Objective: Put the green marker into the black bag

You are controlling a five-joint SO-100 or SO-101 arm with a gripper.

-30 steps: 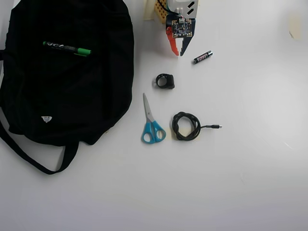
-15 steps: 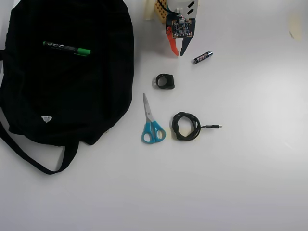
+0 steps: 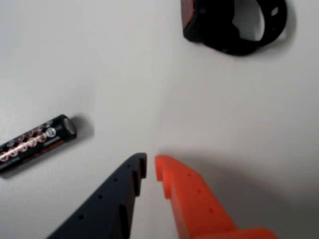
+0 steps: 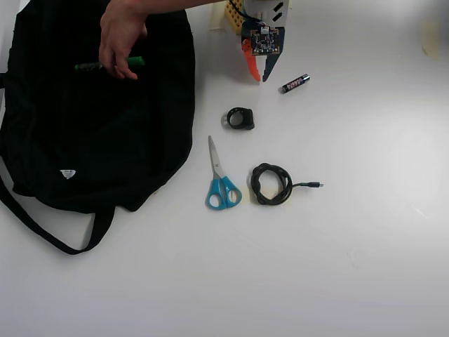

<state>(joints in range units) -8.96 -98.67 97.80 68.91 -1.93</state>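
Hand newly at upper left, gripping marker on bag; claw nearly closed, empty; reset likely.

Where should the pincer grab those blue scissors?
Probably from straight above, across the narrow joined blades of the scissors. They lie flat on the table, and the blades form one slim bar, whereas the looped blue handles look too wide.

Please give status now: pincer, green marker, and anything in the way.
Pincer shut, empty, above table near battery. Green marker on black bag, a person's hand gripping it. Hand is in the way.
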